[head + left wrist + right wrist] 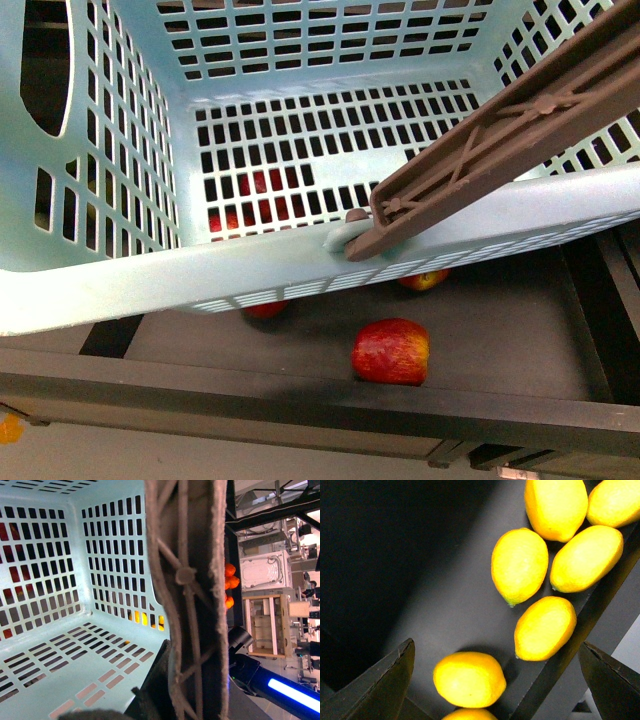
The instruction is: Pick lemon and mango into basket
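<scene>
Seemingly the lemon-picking step: the right gripper (495, 647) hovers over loose lemons (519, 565) on a dark tray (445, 595) — jaws wide open, empty. The basket (120, 290) is near, apparently empty (left jaws: cannot tell). Next, drop onto one lemon and close.

Soft, even light from above fills the teal basket (120, 290) in the front view, with a faint shadow beneath the red apple (390, 352). At the left wrist, the brown handle (190, 580) looms soft-focused and a blue light strip (292, 692) glares. At the right wrist, bright lemons (520, 565) sit beside deep shadow, highlights nearly washed out.
</scene>
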You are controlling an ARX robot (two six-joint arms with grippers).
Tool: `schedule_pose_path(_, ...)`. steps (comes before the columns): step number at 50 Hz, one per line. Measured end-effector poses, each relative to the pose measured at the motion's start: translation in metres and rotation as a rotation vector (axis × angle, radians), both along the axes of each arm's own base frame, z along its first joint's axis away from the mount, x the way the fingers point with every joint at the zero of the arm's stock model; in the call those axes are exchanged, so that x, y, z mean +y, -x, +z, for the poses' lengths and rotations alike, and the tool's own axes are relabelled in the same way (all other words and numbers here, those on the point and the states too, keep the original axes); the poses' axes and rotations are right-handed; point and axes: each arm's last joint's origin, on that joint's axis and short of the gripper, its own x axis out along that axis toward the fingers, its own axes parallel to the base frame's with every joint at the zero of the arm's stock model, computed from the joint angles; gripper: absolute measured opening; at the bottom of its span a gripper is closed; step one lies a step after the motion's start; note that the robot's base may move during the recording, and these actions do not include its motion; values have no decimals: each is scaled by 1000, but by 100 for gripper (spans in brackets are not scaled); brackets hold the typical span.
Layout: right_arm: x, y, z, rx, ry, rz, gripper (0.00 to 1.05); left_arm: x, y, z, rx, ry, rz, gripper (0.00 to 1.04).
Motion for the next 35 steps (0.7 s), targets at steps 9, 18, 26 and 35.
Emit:
schedule_pose_path(9,-25,-9,-28,16,-95,-107,96,0,0,0,0,0,0,6)
schedule_pose_path(18,-39,-13,-45,31,-126,-157,96,0,0,0,0,1,-2,6)
schedule_pose_path(26,-48,-20,-57,41,-137,-175,96,0,0,0,0,-1,2,6)
schedule_pose_path(35,-55,-30,-66,41,-150,-188,96,0,0,0,0,0,0,6)
